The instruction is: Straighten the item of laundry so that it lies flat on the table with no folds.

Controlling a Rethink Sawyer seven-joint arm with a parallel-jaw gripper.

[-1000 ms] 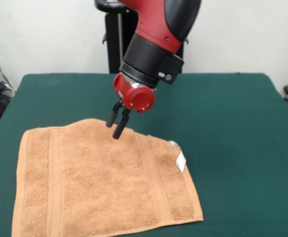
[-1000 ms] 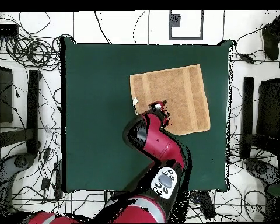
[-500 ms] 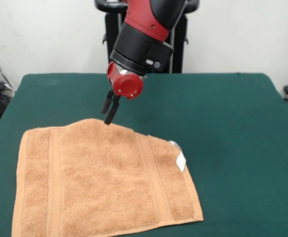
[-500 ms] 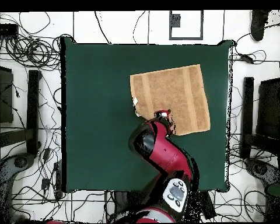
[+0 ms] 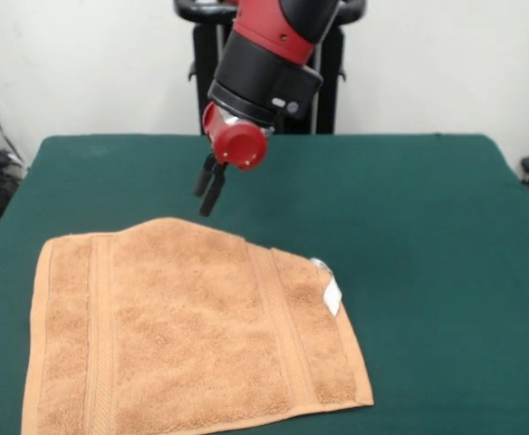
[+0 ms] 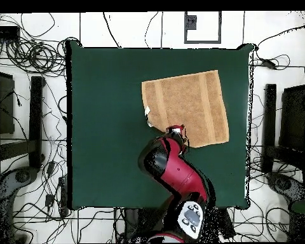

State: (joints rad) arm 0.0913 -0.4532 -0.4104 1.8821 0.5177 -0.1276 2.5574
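Single red and black arm [image 5: 278, 54] enters from the top, slanting down and toward picture left in the front view. Black wrist collar, then a red round end cap facing the camera. Gripper [image 5: 210, 190] hangs below the cap, its two black fingers [image 5: 217, 192] angled down and left, open nearly all the way; jaws hold nothing. Tips are in the air. Overhead view: arm [image 6: 174, 175] reaches up from the bottom edge, gripper [image 6: 176, 131] at its upper end.

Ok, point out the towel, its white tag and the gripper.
towel [image 5: 192, 335]: front view, middle of the cloth.
white tag [image 5: 332, 295]: front view, the tag's face.
gripper [image 5: 208, 193]: front view, between its fingertips.
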